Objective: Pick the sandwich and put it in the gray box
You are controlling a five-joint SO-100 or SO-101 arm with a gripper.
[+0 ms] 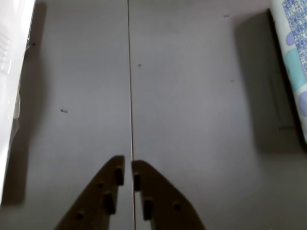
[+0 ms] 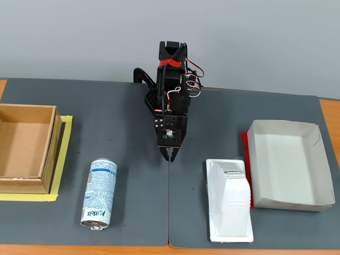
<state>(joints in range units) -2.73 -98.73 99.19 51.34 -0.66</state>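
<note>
Sandwich [image 2: 229, 201] lies nearest you in the fixed view, on the bench [image 2: 133, 180] at front right, its right side just beside the gray box [image 2: 287, 169]. Left of centre, the blue-and-white can [image 2: 99, 193] lies on its side; further left you see the brown cardboard box [image 2: 25, 147]. Behind them, your gripper [image 2: 169, 154] points down over the mat seam, empty. In the wrist view its jaws [image 1: 128, 173] are nearly together, touching nothing.

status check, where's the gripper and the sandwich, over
Gripper shut, empty, over the mat seam. Sandwich untouched beside the gray box. Path clear; can on the opposite side.
</note>
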